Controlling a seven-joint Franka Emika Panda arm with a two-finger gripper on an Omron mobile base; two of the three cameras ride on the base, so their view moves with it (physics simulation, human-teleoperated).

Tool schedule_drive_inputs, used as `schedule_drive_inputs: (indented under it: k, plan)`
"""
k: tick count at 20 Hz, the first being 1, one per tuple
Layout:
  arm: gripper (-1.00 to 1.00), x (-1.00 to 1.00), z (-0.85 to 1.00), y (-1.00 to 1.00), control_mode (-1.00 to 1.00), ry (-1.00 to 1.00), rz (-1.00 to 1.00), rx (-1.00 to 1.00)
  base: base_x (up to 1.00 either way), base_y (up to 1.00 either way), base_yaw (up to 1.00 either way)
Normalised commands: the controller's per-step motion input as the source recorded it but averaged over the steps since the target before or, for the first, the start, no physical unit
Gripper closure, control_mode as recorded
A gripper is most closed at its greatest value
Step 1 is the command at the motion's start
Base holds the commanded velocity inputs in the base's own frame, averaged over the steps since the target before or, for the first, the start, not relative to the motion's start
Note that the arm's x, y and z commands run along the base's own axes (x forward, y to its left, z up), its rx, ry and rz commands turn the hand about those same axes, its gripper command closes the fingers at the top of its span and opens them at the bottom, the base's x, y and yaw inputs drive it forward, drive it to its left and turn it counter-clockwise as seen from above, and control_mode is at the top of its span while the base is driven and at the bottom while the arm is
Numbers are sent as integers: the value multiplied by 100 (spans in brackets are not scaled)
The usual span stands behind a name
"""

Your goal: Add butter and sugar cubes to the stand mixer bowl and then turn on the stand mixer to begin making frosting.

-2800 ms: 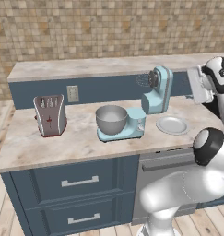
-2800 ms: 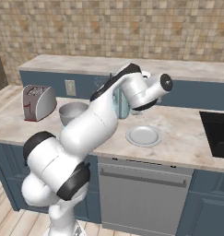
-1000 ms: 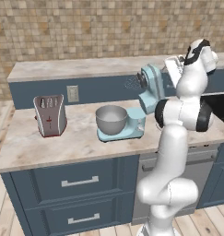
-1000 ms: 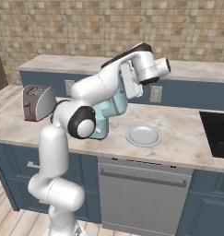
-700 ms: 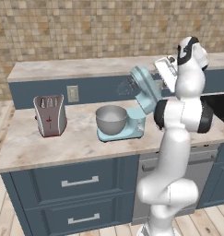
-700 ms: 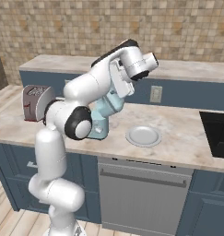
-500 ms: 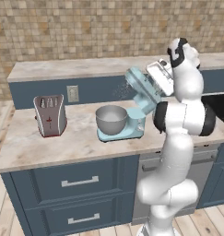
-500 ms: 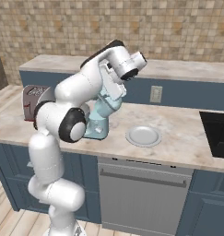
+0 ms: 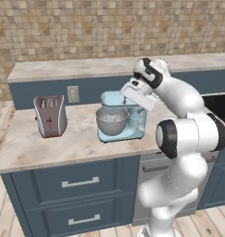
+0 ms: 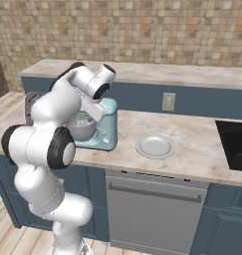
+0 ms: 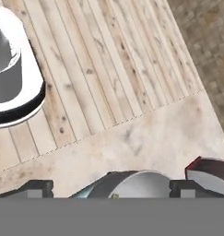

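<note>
The light blue stand mixer now has its tilting head lowered level over the round grey metal bowl, where it stood raised before; the white arm has swung leftward from beside the round white plate; its hand now presses atop the head

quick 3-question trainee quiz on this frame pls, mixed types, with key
1. True or false: the stand mixer has its head lowered over the stand mixer bowl.
2. What lies on the round white plate? A) butter B) sugar cubes C) nothing visible
3. Fill in: the gripper has its jaws ____.

Key
1. True. The head sits level, with the whisk down in the bowl.
2. C. The plate's surface looks bare in the right base view.
3. Open. In the hand view the fingertips stand wide apart above the bowl's rim, gripping nothing.
</note>
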Motion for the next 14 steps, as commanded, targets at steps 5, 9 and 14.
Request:
schedule_drive_inputs:
  k: [5,9,14]
  plan:
    - [-100,0,-81,100,-100,1,4,-30,0,0,0]
    - [-100,-11,-48,68,-100,1,4,-24,0,0,0]
    - [-100,-95,27,-10,-100,-22,6,-6,0,0,0]
